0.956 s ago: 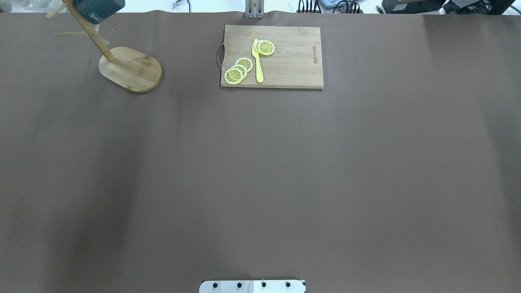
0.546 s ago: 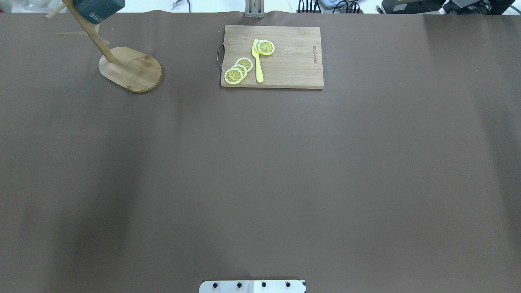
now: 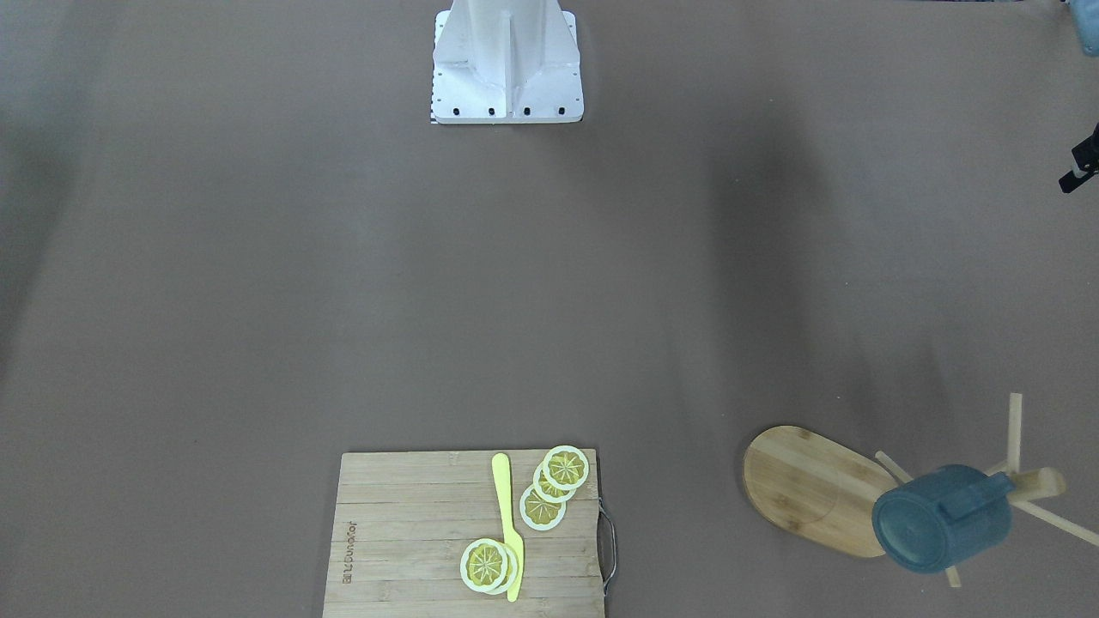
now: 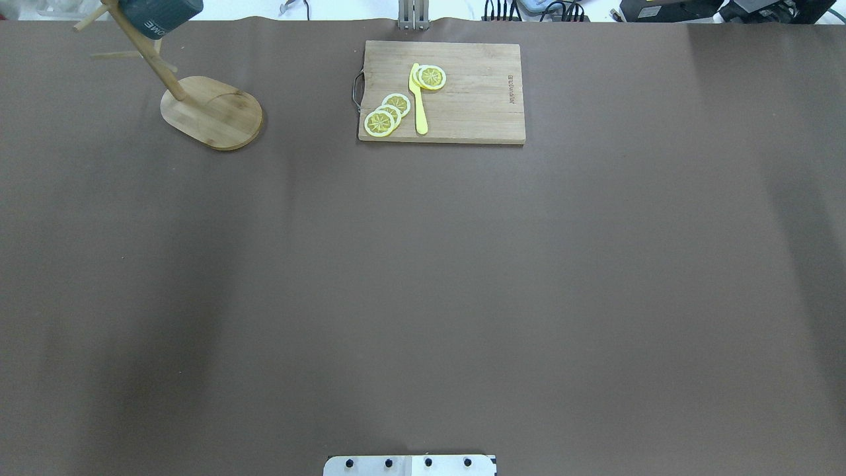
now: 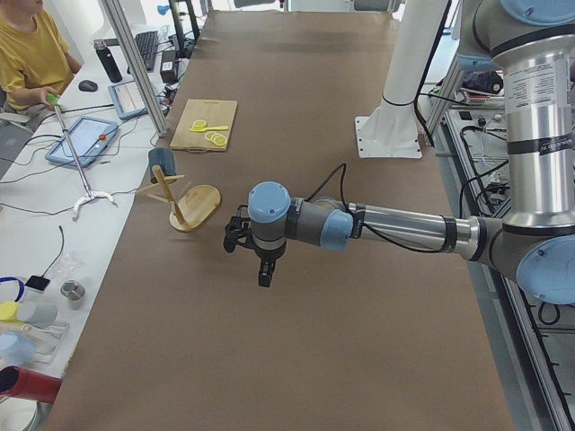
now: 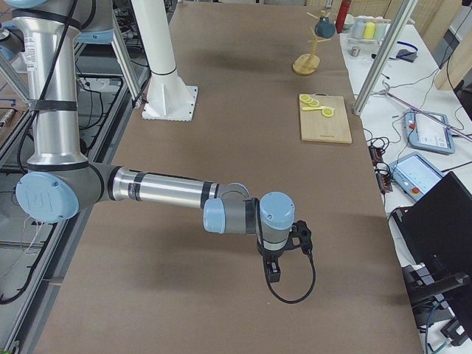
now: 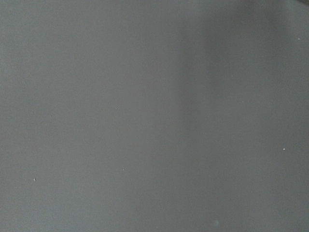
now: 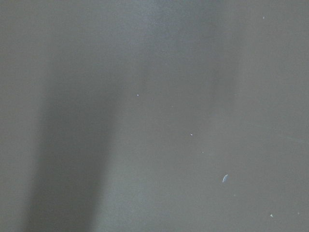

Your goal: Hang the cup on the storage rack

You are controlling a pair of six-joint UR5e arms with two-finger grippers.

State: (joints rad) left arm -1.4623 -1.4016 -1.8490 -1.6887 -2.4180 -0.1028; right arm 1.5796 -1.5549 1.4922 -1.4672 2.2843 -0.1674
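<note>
Cup (image 3: pixel 940 519) hanging on rack (image 3: pixel 811 485), task looking finished. Left gripper (image 5: pixel 263 274), right gripper (image 6: pixel 273 273) hovering far off, opening impossible to tell; avoiding bumping rack.

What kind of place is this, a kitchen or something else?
Probably a robotics lab, not a kitchen: a big robot arm reaches over a brown covered table, and a side bench holds a tablet. The cutting board looks like a prop.
</note>
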